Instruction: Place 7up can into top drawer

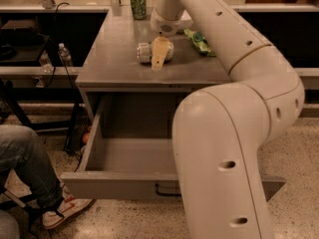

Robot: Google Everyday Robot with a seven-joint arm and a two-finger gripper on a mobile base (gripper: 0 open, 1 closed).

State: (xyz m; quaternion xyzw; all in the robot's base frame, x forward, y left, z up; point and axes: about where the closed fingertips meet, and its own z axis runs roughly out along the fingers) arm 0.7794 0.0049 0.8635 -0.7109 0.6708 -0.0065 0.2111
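Nearest the camera, the robot's thick cream-coloured arm (224, 158) fills the lower right, rising from the bottom edge, bending at an elbow on the right and reaching back toward the upper middle. At the lower left, a seated person's leg in blue jeans (25, 158) ends in a white sneaker (65, 210) resting on the speckled floor. Between leg and arm, the top drawer (114, 185) of a grey metal cabinet is pulled wide open, with a dark bar handle (167, 190) on its front panel partly hidden by the arm. Above the drawer lies the cabinet's flat grey surface (114, 59). The 7up can (145, 53) lies on its side near the middle of this surface, one shiny end facing left. The gripper (159, 54) hangs directly over the can, its pale tip crossing in front of the can's body; whether it is spread or pinching the can cannot be told. Just right of it lies a crumpled green snack bag (199, 40). At the far edge stands an upright darker green can (138, 3). Off to the left, a water bottle (64, 54) stands on a lower shelf.
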